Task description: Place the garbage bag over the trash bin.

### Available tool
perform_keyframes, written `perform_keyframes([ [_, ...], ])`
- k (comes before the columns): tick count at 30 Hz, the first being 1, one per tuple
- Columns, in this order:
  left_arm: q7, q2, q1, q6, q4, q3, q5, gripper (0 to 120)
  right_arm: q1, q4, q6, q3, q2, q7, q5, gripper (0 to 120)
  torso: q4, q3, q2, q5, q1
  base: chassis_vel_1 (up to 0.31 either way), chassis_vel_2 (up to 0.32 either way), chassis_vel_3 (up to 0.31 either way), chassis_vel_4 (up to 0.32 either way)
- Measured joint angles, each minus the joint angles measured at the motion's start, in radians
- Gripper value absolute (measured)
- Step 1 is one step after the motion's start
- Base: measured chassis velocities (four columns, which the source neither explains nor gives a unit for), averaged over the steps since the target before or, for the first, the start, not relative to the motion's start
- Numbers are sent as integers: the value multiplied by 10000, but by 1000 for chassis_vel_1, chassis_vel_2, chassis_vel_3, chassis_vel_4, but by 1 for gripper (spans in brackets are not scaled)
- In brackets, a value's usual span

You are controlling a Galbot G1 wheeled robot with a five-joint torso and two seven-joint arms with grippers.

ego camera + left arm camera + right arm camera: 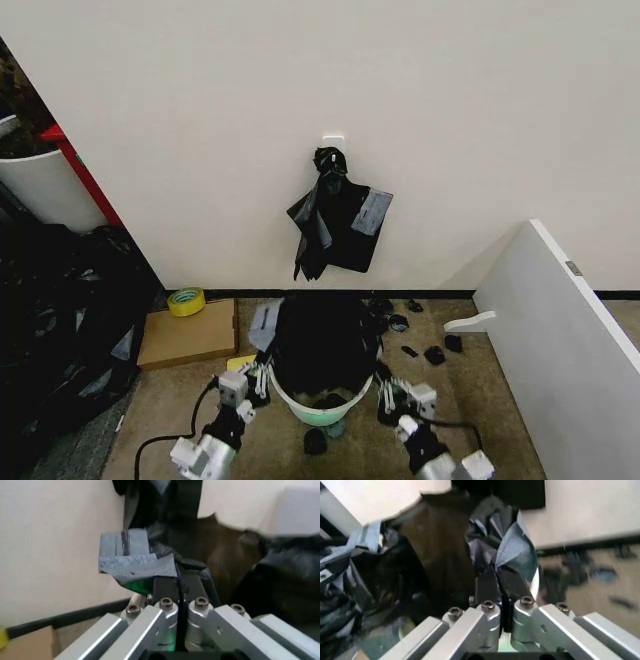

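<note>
**Bag held at both sides over the bin**

The bin (322,405) is seen in the head view on the floor (180,410) directly in front of the robot, its white rim and a greenish patch low inside it showing under the black plastic. The bag (322,340) is draped over the bin's far part and rises above it as a dark dome; the near rim is left uncovered.

The left gripper (252,384) is placed at the bin's left side. In the left wrist view its fingers (164,587) are drawn tight together, no gap being left, and a crumpled fold of the bag (137,564) is pinched between them, with a bit of green visible just below the fold.

The right gripper (392,393) is placed at the bin's right side, level with the left one. In the right wrist view its fingers (512,587) are likewise closed on a bunched edge of the bag (507,543), which fans out above the tips; the bin's pale rim (534,583) is seen just beside them.

On the wall (480,120) behind, a knotted bunch of bags (335,215) is hung from a hook. A cardboard sheet (185,335) with a tape roll (186,300) lies to the left, next to a plastic heap (55,320). Small black scraps (420,345) are scattered on the floor to the right, near a white panel (560,340).
</note>
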Motion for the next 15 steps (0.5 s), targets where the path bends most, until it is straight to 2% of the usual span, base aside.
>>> perform_keyframes([
  [2, -531, 216, 159, 335, -31, 37, 582, 0, -269, 302, -433, -219, -50, 507, -36, 0, 1, 0, 0, 3, 0, 0, 0, 0, 0],
  [8, -1648, 331, 498, 1204, -359, 161, 1259, 0, -461, 345, -757, -234, -52, 690, -476, 0, 2, 0, 0, 4, 0, 0, 0, 0, 0],
  [15, -1974, 326, 598, 1436, -191, 312, 1814, 0, -477, -304, -721, -88, 9, 272, -1774, 0, 2, 1, 0, 5, 0, 0, 0, 0, 0],
])
